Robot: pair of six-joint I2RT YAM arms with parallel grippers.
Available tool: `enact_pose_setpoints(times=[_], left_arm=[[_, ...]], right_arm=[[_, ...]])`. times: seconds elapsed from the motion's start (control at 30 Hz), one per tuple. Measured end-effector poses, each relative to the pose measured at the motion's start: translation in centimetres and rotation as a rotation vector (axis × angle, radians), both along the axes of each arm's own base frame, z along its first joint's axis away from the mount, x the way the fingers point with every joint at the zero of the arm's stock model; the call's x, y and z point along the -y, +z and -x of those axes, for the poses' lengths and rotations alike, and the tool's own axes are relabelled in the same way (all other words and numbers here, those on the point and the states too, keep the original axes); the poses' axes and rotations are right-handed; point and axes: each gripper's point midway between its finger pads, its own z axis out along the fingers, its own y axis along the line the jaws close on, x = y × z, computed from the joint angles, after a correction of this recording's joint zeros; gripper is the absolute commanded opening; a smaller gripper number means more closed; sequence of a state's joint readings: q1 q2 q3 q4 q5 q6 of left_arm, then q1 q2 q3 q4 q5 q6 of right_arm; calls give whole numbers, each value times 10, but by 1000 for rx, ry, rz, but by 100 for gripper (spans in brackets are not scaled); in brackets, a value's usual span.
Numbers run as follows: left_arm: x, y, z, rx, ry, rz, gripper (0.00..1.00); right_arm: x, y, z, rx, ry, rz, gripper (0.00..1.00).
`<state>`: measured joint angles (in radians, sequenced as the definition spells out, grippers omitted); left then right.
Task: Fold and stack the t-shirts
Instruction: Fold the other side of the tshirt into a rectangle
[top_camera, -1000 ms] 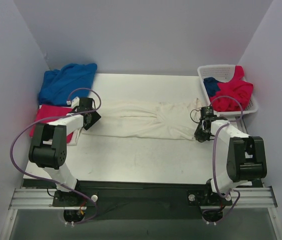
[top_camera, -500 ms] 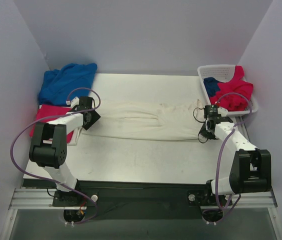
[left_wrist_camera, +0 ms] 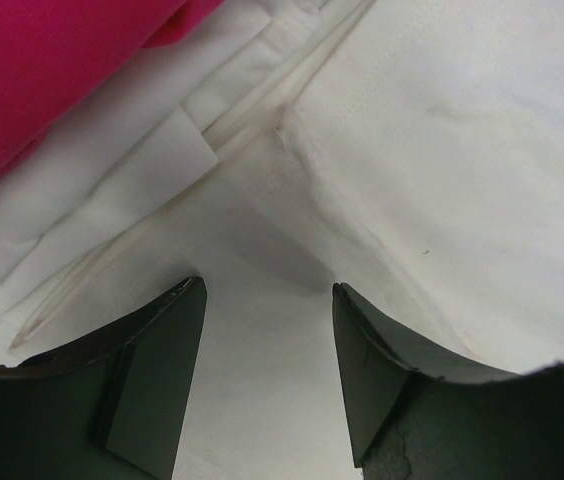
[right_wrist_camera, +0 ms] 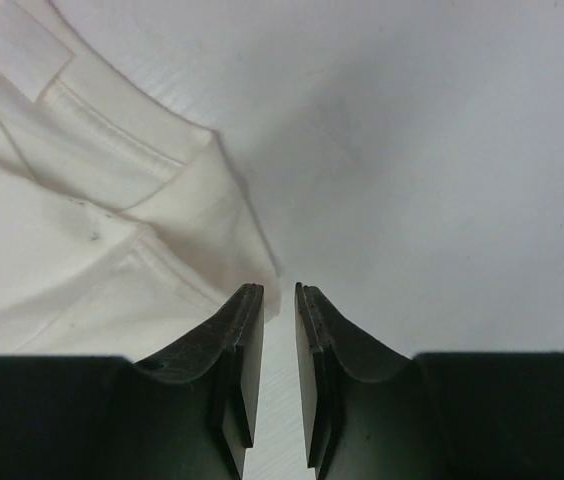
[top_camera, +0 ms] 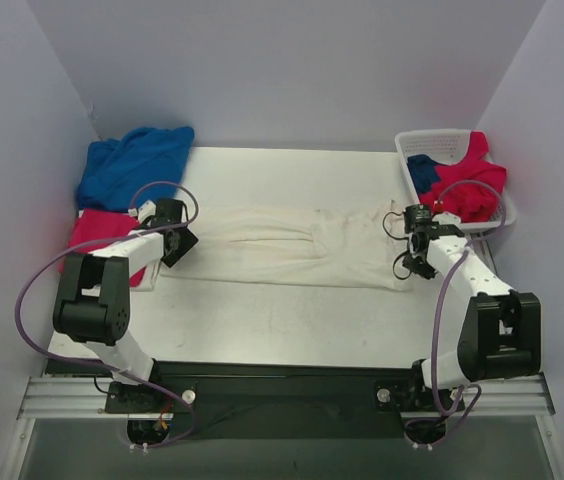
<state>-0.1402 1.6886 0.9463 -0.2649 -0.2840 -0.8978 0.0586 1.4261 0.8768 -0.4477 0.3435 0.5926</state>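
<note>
While cream shirt (top_camera: 292, 245) spans table (top_camera: 282, 312), basket (top_camera: 430, 137) far-right

High rear camera overlooks the table (top_camera: 292, 310) — wrist cameras peer close at the cream shirt (top_camera: 292, 245).

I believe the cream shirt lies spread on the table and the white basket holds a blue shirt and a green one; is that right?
Not quite: beside the blue shirt, the basket holds a crimson-pink shirt, not a green one, as the top external view shows. The cream shirt is indeed spread out.
</note>
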Motion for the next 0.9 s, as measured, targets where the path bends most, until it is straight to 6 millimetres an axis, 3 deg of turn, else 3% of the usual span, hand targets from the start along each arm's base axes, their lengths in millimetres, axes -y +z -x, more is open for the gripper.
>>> enact_pose_setpoints(times=[0.1,0.2,0.3,0.43,0.6,0.7,0.8,0.9], left_arm=[[0,1,5,-12,-5,-3,64],[1,1,8,-21,-19,-11,64],[5,1,12,-28,-35,-16,64],[7,9,23,-4,-53,-25,65],[2,35,18,72,-51,-44,65],[1,45,8,106,-48,-52,65],[-5,55,-3,129,-35,-58,65],[-14,64,-14,150,-9,-59,65]], right_arm=[[-19,17,-16,45,61,11,23],[-53,37,-43,100,156,-3,24],[-99,43,-71,119,266,-28,24],[-178,25,-94,74,455,-54,24],[-291,0,-96,31,715,-91,24],[-349,-1,-92,40,843,-128,24],[-396,3,-89,55,947,-193,25],[-425,3,-88,51,1021,-267,26]])
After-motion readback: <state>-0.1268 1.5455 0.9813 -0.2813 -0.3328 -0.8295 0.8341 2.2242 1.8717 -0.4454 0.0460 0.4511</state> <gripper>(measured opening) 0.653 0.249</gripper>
